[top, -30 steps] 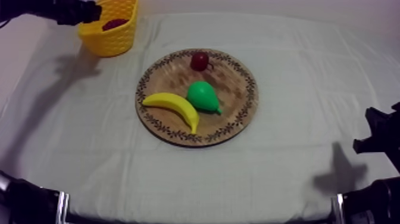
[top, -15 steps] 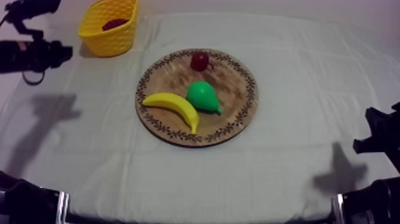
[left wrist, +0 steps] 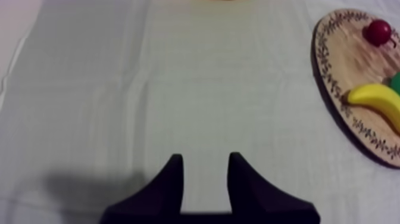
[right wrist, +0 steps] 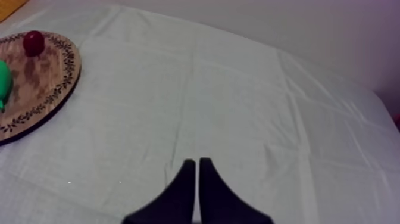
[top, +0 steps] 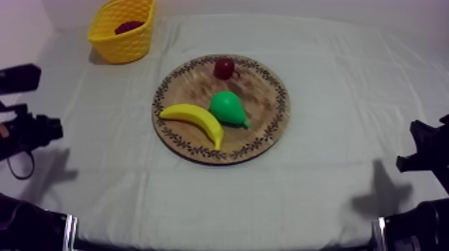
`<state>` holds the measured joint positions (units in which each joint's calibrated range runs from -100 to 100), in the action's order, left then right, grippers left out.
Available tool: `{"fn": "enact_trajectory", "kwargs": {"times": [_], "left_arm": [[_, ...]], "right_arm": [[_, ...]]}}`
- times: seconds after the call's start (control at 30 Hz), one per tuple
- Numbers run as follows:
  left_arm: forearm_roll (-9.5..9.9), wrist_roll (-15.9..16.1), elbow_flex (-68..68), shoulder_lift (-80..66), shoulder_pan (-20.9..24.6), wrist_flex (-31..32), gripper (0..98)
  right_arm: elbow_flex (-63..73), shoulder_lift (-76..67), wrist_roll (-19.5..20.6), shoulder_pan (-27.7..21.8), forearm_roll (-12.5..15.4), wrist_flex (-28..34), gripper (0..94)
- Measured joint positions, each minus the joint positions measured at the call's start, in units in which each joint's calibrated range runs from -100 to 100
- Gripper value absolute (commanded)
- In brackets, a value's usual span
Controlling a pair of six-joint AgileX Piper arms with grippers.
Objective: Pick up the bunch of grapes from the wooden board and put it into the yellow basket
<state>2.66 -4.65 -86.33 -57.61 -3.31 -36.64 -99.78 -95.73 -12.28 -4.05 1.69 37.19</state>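
The yellow basket (top: 123,43) stands at the far left corner, and a dark red bunch of grapes (top: 129,27) lies inside it. On the round wooden board (top: 267,127) at mid-table lie a banana (top: 194,119), a green pear (top: 227,108) and a small red fruit (top: 224,67). My left gripper (left wrist: 206,164) hangs open over bare cloth left of the board (left wrist: 345,53), with nothing between its fingers. In the top view it sits at the table's left edge (top: 47,127). My right gripper (right wrist: 197,162) is shut on nothing, over cloth to the right of the board (right wrist: 47,77).
The right arm (top: 424,150) rests low at the right edge of the table. Bare cloth lies between the basket and the board and all along the front. A seam of the cloth (left wrist: 143,89) runs ahead of the left gripper.
The left arm has drawn back from above the basket, moving down the table's left edge toward the front. The grapes stay in the basket. The right arm has not moved.
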Motion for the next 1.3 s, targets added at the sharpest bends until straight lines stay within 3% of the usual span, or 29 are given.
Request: {"fn": "enact_trajectory", "kwargs": {"times": [0.1, 0.3, 0.8, 1.3], "left_arm": [[-0.86, 1.11, -1.94, -5.68, 0.24, -2.94, 27.6], [-0.78, 0.6, -3.24, -17.43, 0.24, -6.78, 20.5], [-1.05, 2.82, -5.61, -36.37, 1.7, -10.38, 2.0], [-1.88, 3.97, -6.96, -42.16, 2.69, -11.0, 0.1]], "right_arm": [[0.0, 0.0, 0.0, 0.0, 0.0, 0.0, 0.5], [0.0, 0.0, 0.0, 0.0, 0.0, 0.0, 0.5], [0.0, 0.0, 0.0, 0.0, 0.0, 0.0, 0.5], [0.0, 0.0, 0.0, 0.0, 0.0, 0.0, 0.5]]}}
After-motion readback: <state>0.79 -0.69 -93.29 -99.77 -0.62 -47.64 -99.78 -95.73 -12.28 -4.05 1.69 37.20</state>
